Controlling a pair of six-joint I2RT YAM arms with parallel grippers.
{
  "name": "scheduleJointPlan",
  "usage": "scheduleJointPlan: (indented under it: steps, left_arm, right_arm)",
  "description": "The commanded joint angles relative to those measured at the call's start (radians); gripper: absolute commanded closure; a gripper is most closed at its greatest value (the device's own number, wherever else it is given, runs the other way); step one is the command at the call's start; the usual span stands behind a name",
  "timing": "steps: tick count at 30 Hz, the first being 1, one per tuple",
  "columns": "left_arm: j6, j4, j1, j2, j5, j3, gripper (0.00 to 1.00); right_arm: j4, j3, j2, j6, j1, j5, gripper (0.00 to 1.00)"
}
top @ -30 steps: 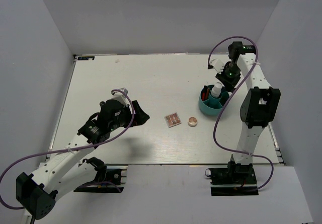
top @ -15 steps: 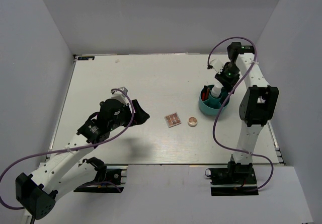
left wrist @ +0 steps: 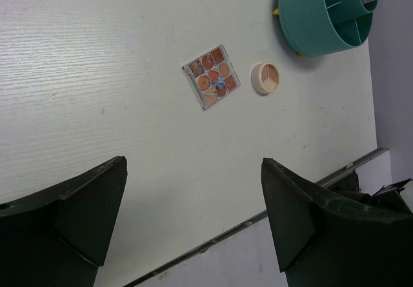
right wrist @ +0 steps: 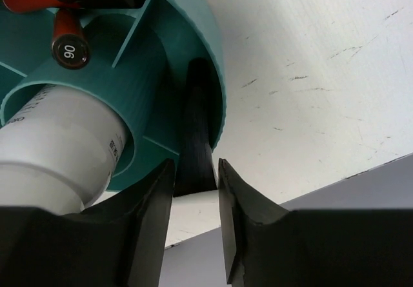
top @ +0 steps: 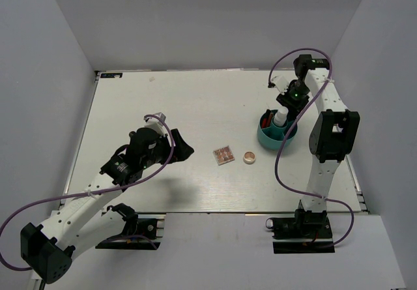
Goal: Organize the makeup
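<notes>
Right wrist view: the right claw (right wrist: pixel 195 171) is letting go of a black tube (right wrist: pixel 195 113), one finger at each side of its lower end. The tube points away from the claw into an outer compartment of the teal cup (right wrist: pixel 210 55), lying against the inside of the cup's wall. Just beside it, in the cup's round middle compartment, stands a white bottle (right wrist: pixel 58 138). Beyond the bottle, in another outer compartment, is a red pencil (right wrist: pixel 70 42) with a black end marked "06". Past the cup's rim lies the scuffed white table (right wrist: pixel 310 74).

From the top camera this claw hangs over the far side of the cup, at the right of the table.

The left claw (left wrist: pixel 193 164) is open, its dark fingers spread wide and holding nothing, raised above the table's middle left. Ahead of it, well apart, a square palette (left wrist: pixel 211 76) of orange-brown pans lies flat. A round beige compact (left wrist: pixel 266 78) lies just beside the palette, between it and the cup.
</notes>
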Motion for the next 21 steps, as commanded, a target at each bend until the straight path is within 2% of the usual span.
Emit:
scheduleJointPlan:
  steps: [1, 5, 7, 14, 21]
  left_arm:
    - [0.010, -0.001, 0.003, -0.009, -0.005, 0.040, 0.06]
    - [0.007, 0.001, 0.003, -0.009, -0.005, 0.038, 0.06]
    - [0.009, 0.001, 0.003, -0.006, -0.003, 0.038, 0.06]
    - [0.007, -0.007, 0.003, -0.003, -0.005, 0.041, 0.06]
    - [0.007, -0.004, 0.003, 0.020, 0.000, 0.051, 0.06]
  right_arm:
    - [-0.006, 0.043, 0.005, 0.021, 0.000, -0.031, 0.60]
    - [0.000, 0.073, -0.004, 0.034, -0.003, -0.037, 0.48]
    - [0.000, 0.095, -0.008, 0.037, -0.004, -0.034, 0.46]
    - [0.045, 0.184, -0.046, 0.067, -0.023, -0.002, 0.46]
    - [0.272, 0.035, -0.210, 0.176, -0.075, 0.084, 0.45]
